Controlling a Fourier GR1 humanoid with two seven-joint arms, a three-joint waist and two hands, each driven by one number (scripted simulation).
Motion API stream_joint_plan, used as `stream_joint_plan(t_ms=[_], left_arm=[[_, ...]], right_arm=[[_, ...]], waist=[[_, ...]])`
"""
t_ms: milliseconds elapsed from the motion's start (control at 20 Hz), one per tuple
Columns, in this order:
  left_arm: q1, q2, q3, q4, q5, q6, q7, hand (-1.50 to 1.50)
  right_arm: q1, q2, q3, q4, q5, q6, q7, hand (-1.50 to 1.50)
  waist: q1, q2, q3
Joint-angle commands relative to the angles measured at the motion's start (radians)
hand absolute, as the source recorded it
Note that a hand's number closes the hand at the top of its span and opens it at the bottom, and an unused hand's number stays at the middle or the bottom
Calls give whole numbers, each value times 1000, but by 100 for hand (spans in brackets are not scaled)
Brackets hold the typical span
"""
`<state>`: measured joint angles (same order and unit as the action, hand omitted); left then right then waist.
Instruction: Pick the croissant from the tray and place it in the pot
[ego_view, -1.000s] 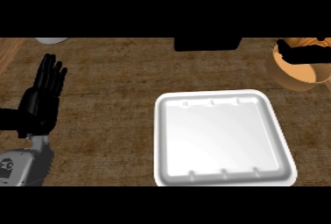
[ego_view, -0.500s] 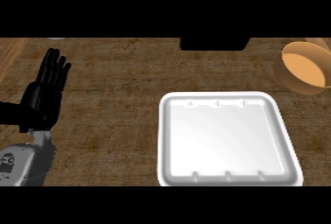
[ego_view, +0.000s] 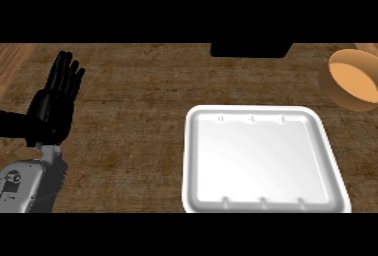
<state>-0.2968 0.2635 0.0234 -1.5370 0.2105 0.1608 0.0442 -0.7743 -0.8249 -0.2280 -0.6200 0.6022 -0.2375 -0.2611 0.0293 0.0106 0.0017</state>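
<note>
The white tray (ego_view: 260, 161) lies on the counter at the lower right, and nothing shows on it. The tan pot (ego_view: 355, 79) sits at the right edge, partly cut off, and its visible inside is plain orange. I see no croissant anywhere. My left hand (ego_view: 55, 106) rests open at the left, fingers straight and pointing up, well away from the tray. My right hand does not show.
A black block (ego_view: 249, 49) stands at the back edge above the tray. The dark wooden counter (ego_view: 140, 115) runs between my left hand and the tray. A lighter wood strip (ego_view: 13, 62) shows at the far left.
A dark shape that covered the pot's opening one second ago is gone. The tray, the pot and my left hand sit slightly further right in the picture.
</note>
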Motion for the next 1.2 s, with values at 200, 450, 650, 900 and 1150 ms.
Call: stream_joint_plan(t_ms=[200, 450, 650, 900, 1150], left_arm=[[-23, -10, -5, 5, -9, -14, -10, 0], [-41, -8, 1, -7, -16, 3, 17, 0], [-15, -35, -32, 12, -40, 0, -10, 0], [-39, -57, -11, 83, -36, 2, -57, 0], [-9, -31, -4, 47, -34, -15, -37, 0]], right_arm=[[-108, 18, 21, 300, 73, 14, -51, 150], [-114, 21, -32, 397, 11, 151, -96, -150], [-130, 22, -42, 416, -3, 218, -209, -150], [-154, 25, -134, 407, -94, 224, -325, -150], [-218, -1, -251, 455, -210, 282, -219, -150]], waist=[[28, 10, 1], [32, 13, 3], [26, 12, 3], [8, 13, 2], [15, 7, 2]])
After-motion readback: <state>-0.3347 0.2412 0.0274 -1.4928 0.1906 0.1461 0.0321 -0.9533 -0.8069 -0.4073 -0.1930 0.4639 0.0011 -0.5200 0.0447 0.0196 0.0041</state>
